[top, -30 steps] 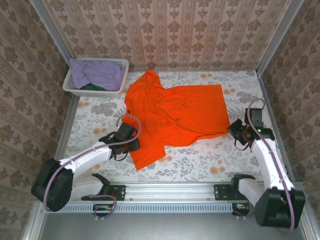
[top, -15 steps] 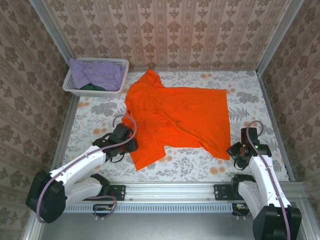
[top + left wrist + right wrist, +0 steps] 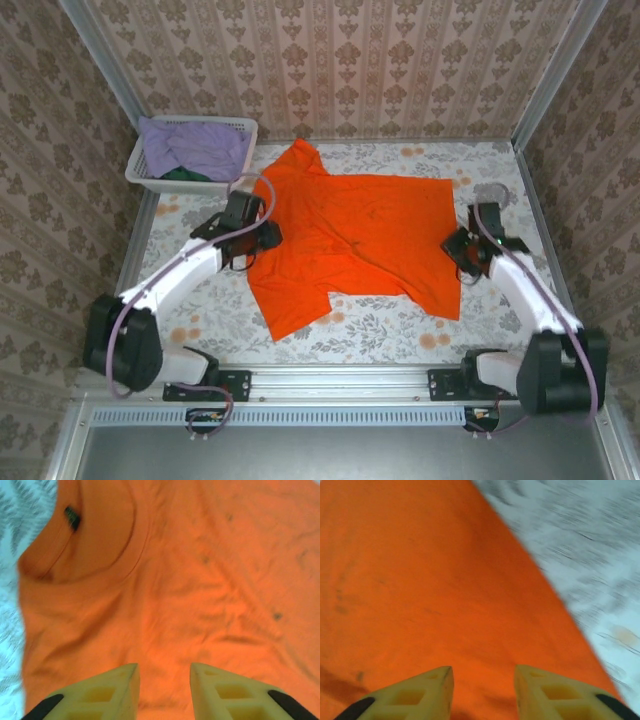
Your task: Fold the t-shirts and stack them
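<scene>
Left gripper spread, pinching nothing, hovers over the collar end of the orange t-shirt; right gripper likewise parted above the hem edge; shirt lies flat mid-table; likely best: pinch both ends low, lift evenly, fold without dragging.

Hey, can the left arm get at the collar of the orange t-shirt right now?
Probably yes. On the left arm the jaws stand apart just over the orange t-shirt, and its collar lies uncovered a little ahead, nothing between.
</scene>
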